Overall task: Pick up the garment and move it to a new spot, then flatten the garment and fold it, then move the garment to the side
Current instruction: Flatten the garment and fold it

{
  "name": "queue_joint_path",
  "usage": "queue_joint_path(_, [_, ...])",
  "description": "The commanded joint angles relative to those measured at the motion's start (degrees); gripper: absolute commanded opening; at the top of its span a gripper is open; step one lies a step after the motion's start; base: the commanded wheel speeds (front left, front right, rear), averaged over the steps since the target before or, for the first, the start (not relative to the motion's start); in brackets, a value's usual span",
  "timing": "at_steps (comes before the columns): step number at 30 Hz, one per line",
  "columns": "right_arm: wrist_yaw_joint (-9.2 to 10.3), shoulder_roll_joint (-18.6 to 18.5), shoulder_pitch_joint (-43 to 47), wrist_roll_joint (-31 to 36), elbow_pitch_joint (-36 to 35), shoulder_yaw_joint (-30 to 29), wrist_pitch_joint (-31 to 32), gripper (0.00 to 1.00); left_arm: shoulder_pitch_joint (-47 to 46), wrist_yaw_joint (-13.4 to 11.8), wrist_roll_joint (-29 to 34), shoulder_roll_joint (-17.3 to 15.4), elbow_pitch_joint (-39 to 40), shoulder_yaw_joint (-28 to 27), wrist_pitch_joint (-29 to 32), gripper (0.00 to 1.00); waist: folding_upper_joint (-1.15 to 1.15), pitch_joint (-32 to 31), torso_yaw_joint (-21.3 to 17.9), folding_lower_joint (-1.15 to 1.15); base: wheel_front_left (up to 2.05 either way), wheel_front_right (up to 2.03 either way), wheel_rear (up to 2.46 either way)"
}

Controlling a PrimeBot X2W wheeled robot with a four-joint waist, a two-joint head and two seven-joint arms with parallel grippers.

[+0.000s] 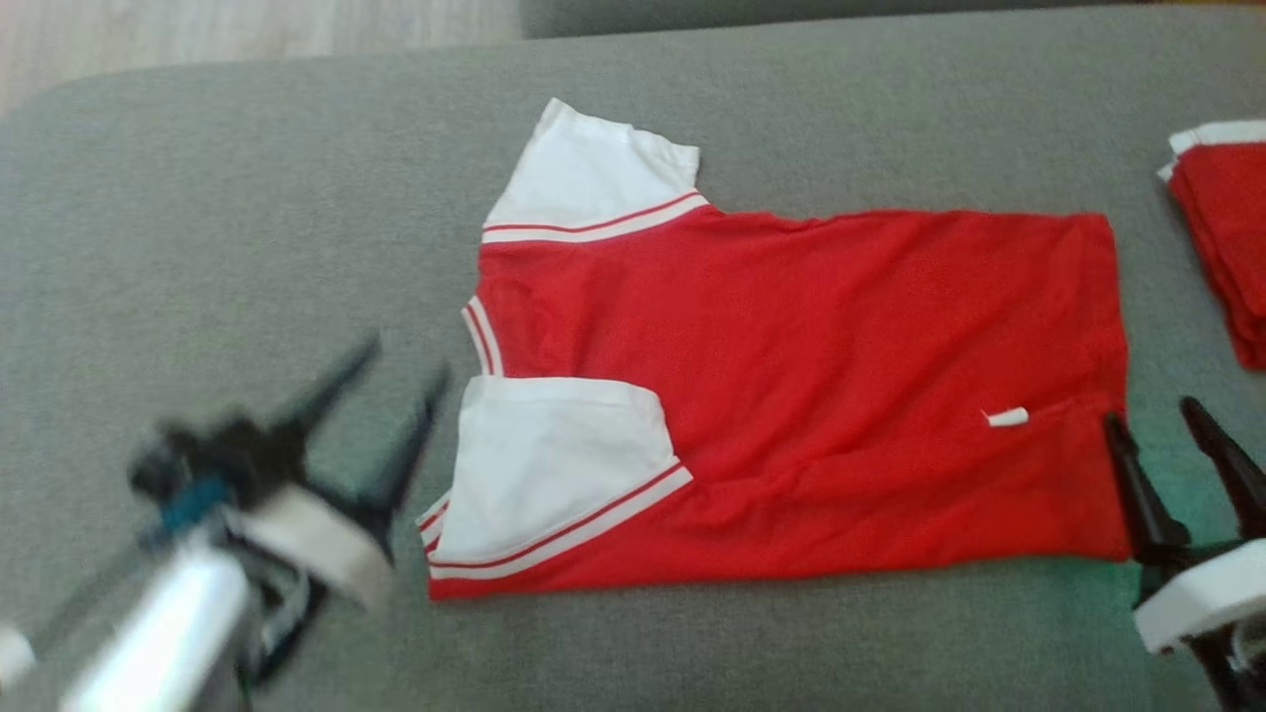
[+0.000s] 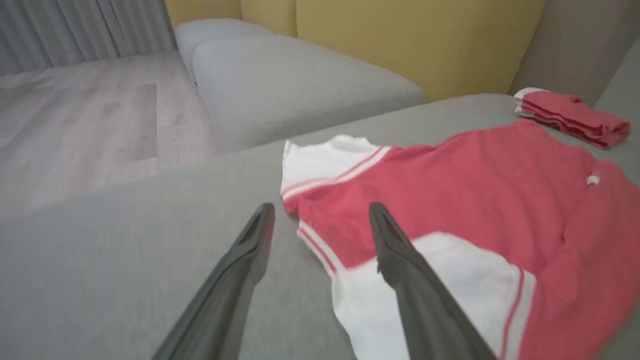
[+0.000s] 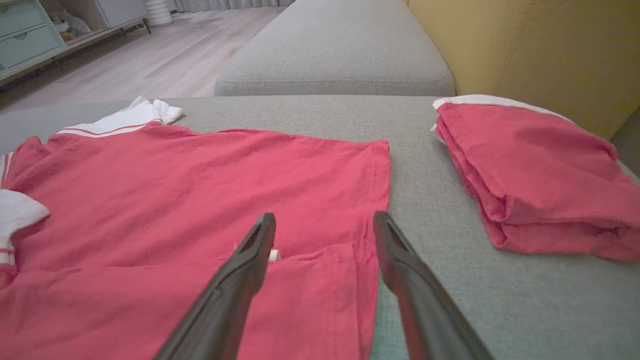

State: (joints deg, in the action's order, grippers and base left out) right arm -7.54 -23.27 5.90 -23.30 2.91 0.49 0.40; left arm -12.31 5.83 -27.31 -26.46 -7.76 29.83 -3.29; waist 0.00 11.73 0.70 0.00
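Red garment (image 1: pixel 791 396) flat on the cushion (image 1: pixel 247 198).
Left gripper (image 1: pixel 406 358) and right gripper (image 1: pixel 1149 412), fingers wide and empty, flank it near the front edge.

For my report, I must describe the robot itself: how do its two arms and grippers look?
The left gripper and the right gripper each have two long, slim, dark grey fingers that taper to a point. Behind them come a black base and a rounded white cuff. The left forearm is pale and shiny, with a small blue part near the gripper.
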Motion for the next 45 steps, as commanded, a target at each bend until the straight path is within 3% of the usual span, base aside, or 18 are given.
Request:
queue_joint_path(1, [0.05, -1.3, -1.7, 0.6, -1.8, 1.5, -0.9, 1.0, -6.4, 0.4, 0.0, -2.6, 2.5, -2.9, 1.6, 1.0, 0.0, 1.6, -1.4, 0.0, 0.0, 0.0, 0.0])
queue_joint_path(5, [0.05, -1.4, -4.5, 0.7, -1.1, 3.6, -2.4, 1.0, -18.6, 1.4, -2.0, -5.0, 1.1, -1.6, 7.7, 1.0, 0.0, 4.5, -3.7, 0.0, 0.0, 0.0, 0.0])
queue_joint_path(6, [0.05, -1.6, -5.9, 0.7, -0.5, 4.7, -2.9, 1.0, -25.3, 1.6, -3.6, -6.1, -0.7, 0.7, 11.1, 1.0, 0.0, 6.3, -5.0, 0.0, 0.0, 0.0, 0.0])
queue_joint_path(10, [0.05, -1.5, -8.2, 0.8, 0.1, 5.8, -3.7, 1.0, -37.4, 1.6, -11.2, -8.2, -5.0, 7.2, 18.8, 1.0, 0.0, 9.8, -7.5, 0.0, 0.0, 0.0, 0.0])
queue_joint_path(17, [0.05, -0.7, -11.0, 0.6, 1.0, 7.2, -4.9, 1.0, -51.5, 1.6, -21.1, -11.6, -12.9, 16.3, 28.0, 1.0, 0.0, 15.4, -11.5, 0.0, 0.0, 0.0, 0.0])
queue_joint_path(42, [0.05, 1.9, -16.4, -0.1, 6.4, 10.9, -9.5, 1.0, -67.1, 1.7, -30.9, -17.3, -24.3, 34.2, 29.3, 1.0, 0.0, 23.2, -18.2, 0.0, 0.0, 0.0, 0.0])
queue_joint_path(43, [0.05, 1.9, -16.5, -0.1, 6.5, 10.9, -9.6, 1.0, -67.3, 1.7, -31.6, -17.4, -24.2, 34.7, 29.4, 0.75, 0.0, 23.2, -18.4, 0.0, 0.0, 0.0, 0.0])
queue_joint_path(45, [0.05, 1.9, -16.6, -0.1, 6.9, 10.9, -9.7, 1.0, -67.6, 1.7, -32.8, -17.7, -24.0, 35.7, 29.5, 0.07, 0.0, 23.2, -18.6, 0.0, 0.0, 0.0, 0.0])
